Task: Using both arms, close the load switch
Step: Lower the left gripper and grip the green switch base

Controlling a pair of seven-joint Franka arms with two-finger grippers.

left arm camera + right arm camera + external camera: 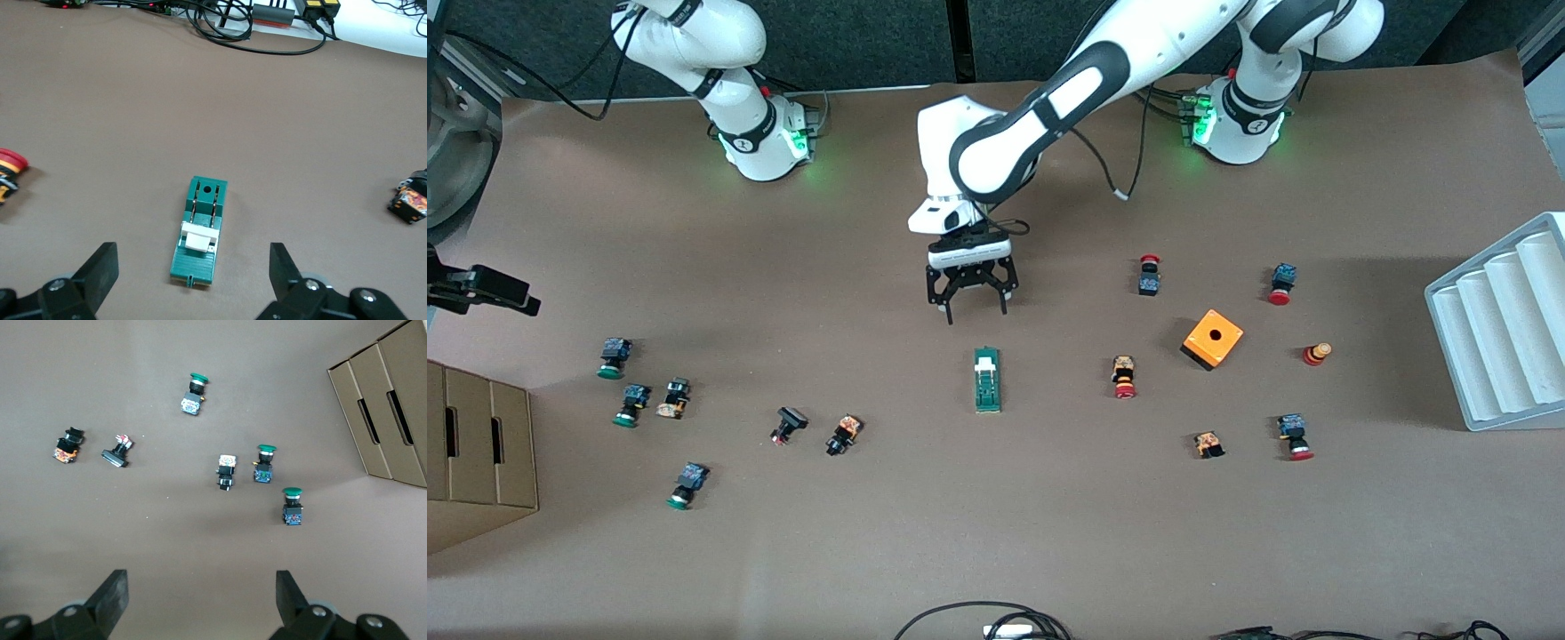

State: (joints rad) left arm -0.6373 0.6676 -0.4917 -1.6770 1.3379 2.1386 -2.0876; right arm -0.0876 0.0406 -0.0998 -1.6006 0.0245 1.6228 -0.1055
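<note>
The load switch [987, 380] lies flat near the middle of the table [996, 533], its long axis running toward the front camera and its white piece [985, 363] at the end nearer the arm bases. The left arm [1049, 107] reaches from its base to the table centre; the left gripper [971, 311] hangs over bare table just beside the switch's white end, fingers spread apart and holding nothing. In the left wrist view the switch [200, 230] sits between the two finger tips [100, 267], clear of both. The right arm [720, 71] waits at its base; the right gripper [200, 597] is up over the right arm's end of the table, fingers apart and empty, above a group of green-capped push-buttons [270, 463] and a cardboard box [393, 400]. An orange cube [1212, 339] stands toward the left arm's end, well apart from the switch.
</note>
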